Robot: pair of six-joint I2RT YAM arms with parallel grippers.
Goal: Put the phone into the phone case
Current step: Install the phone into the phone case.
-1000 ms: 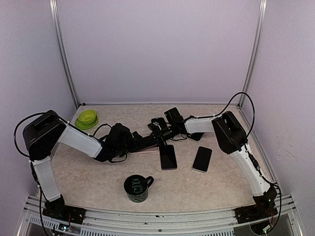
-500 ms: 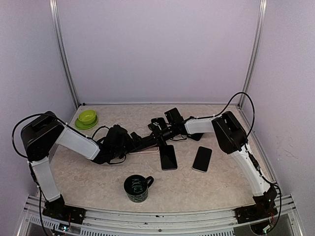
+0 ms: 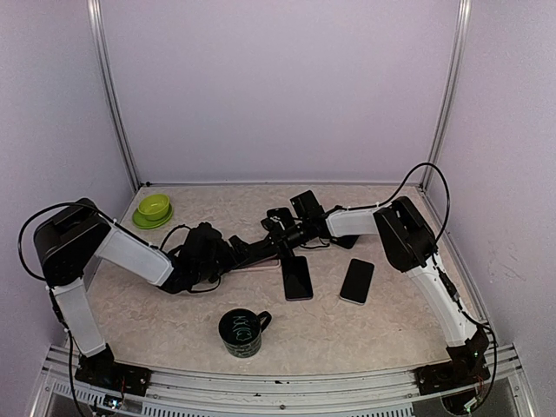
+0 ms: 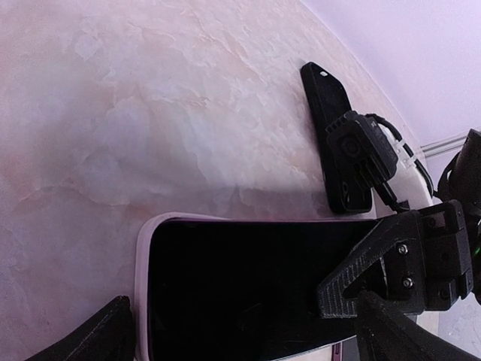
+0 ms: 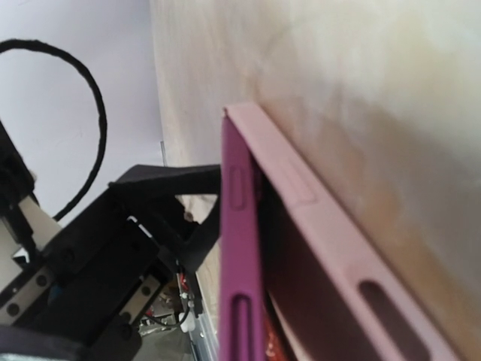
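Two tools meet over one phone point(image 4: 248, 278), which lies screen up in one pale pink phone case point(image 4: 141, 256) on the bench point(image 3: 174, 304). The left tool point(image 4: 248, 335) is released, its two fingers spread wide to either side of the near end of the case. The right tool point(image 3: 282, 236) is clenched, with its tip on the far end of the screen. In the right wrist view, the phone's magenta edge stands slightly off the case wall. A second phone point(image 3: 297, 277) lies just beside the right tool and a third phone point(image 3: 357, 281) farther out. One black slab point(image 4: 325, 105), phone or case I cannot tell, lies beyond the right tool. One mug point(image 3: 242, 333) stands nearer the bases than both tools. One green bowl point(image 3: 153, 208) sits well behind the left tool.
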